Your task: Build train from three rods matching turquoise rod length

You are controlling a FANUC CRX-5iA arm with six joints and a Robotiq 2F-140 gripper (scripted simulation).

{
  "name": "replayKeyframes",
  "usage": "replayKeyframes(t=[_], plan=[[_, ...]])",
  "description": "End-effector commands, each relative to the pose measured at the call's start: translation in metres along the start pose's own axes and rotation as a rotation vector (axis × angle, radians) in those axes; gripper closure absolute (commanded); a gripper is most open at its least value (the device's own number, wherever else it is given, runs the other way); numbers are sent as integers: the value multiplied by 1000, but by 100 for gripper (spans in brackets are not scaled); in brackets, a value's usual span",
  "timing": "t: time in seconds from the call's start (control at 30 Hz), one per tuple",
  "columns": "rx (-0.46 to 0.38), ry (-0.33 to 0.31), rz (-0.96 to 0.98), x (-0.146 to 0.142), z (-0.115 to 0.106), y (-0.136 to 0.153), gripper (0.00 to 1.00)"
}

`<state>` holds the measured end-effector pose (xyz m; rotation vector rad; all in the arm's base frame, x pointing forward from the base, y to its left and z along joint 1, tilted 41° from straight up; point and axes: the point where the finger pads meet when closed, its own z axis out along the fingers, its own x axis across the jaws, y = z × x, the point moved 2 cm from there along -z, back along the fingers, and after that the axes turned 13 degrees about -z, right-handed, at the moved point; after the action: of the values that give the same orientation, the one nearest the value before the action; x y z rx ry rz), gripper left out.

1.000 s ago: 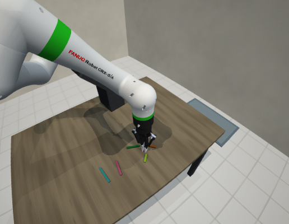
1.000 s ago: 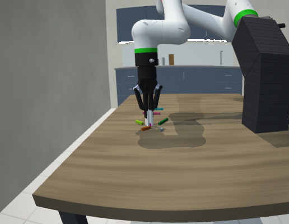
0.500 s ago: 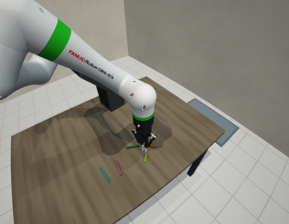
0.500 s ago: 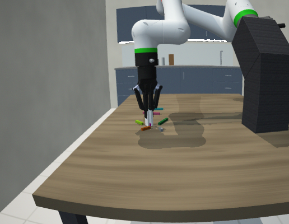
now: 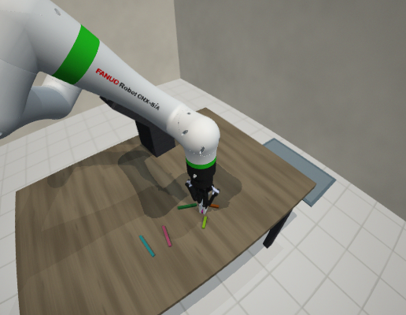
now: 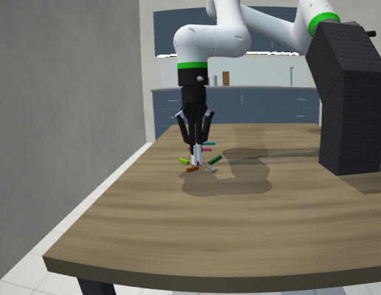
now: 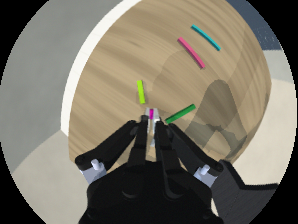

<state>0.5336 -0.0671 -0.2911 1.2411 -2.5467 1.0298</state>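
My gripper (image 5: 202, 210) (image 6: 196, 162) (image 7: 151, 113) is low at the table, shut on the magenta rod (image 6: 198, 163) (image 7: 151, 113), which shows between the fingertips. The lime rod (image 5: 204, 222) (image 6: 183, 161) (image 7: 141, 92) and green rod (image 5: 186, 206) (image 6: 215, 160) (image 7: 180, 113) lie on either side of the fingers, apart from them. The orange rod (image 5: 215, 205) (image 6: 192, 169) and grey rod (image 6: 212, 169) lie close by. The pink rod (image 5: 167, 236) (image 6: 206, 150) (image 7: 191, 53) and turquoise rod (image 5: 146, 246) (image 6: 209, 144) (image 7: 206, 37) lie farther off, roughly side by side with a gap.
The wooden table (image 5: 92, 232) (image 6: 142, 228) carries all the rods. The robot's dark pedestal (image 5: 156, 138) (image 6: 357, 122) stands at one side of the table. The table edge lies beyond the lime rod.
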Motion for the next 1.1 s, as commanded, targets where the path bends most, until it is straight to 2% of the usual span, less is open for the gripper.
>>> replayKeyframes(t=[0.0, 0.1, 0.4, 0.53, 0.97, 1.07], plan=[[0, 0, 0, 0, -7, 0, 97], [0, 0, 0, 0, -12, 0, 97], [0, 0, 0, 0, -76, 0, 97], [0, 0, 0, 0, -93, 0, 97], [0, 0, -4, 0, -96, 0, 97], [0, 0, -155, 14, -96, -8, 97]])
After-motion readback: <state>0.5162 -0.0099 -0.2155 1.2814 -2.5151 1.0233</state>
